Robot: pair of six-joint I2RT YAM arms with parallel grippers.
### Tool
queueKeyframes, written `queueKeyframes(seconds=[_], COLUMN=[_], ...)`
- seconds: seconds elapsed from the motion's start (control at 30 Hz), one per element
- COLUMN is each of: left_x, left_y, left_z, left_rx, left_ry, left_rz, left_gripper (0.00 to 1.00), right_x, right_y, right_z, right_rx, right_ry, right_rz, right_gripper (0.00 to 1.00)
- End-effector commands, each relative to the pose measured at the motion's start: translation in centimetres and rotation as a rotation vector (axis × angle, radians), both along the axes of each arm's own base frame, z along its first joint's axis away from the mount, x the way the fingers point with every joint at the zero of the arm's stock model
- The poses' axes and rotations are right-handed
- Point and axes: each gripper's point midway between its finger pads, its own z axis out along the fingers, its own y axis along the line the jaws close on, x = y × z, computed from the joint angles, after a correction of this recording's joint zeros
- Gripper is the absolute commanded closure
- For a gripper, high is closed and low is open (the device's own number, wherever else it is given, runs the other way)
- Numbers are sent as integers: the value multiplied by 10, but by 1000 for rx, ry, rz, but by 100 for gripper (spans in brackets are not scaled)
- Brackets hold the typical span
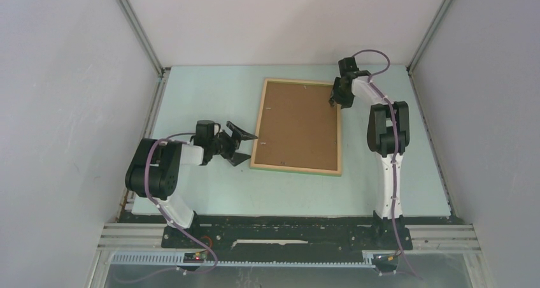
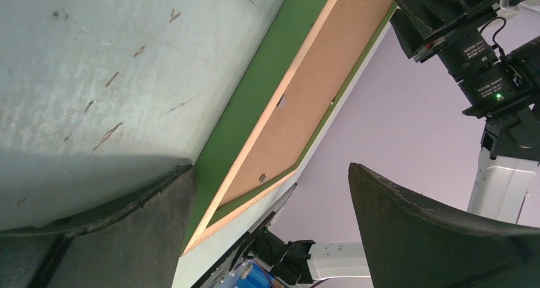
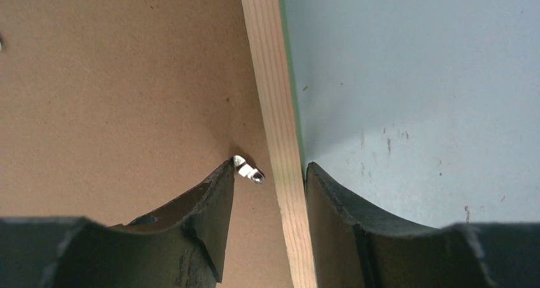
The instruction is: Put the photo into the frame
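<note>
Right gripper (image 3: 270, 167) is straddling the frame's (image 1: 296, 169) right rail, jaws apart. Left gripper (image 1: 245, 146) is gaping beside its left edge.

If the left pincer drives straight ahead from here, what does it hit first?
Probably the frame, at its left rail near the front corner; the open left pincer faces it, height unclear.
</note>
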Motion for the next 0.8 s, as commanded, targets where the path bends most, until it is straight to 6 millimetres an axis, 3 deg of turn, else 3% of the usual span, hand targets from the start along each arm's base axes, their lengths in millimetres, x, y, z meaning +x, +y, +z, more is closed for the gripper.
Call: queueKeyframes(seconds=[0.0, 0.17, 0.47, 0.73, 0.77], left_x=[-11, -11, -14, -16, -16], left_y=[-5, -6, -10, -12, -12], left_z=[-1, 1, 2, 1, 1], left_rx=[-15, -17, -21, -21, -21], left_ry=[17, 11, 8, 11, 11], left_rz=[-14, -17, -30, -37, -37], left_gripper=[0, 0, 0, 0, 0], right_x=[3, 2, -2, 6, 7], right_y=[-2, -4, -4, 8, 8], right_z=[-2, -4, -12, 2, 3], right_rx=[-2, -1, 59, 139, 143], right_ry=[27, 47, 74, 30, 30], right_rz=[-9, -44, -114, -79, -72], right_gripper=[47, 53, 100, 100, 93])
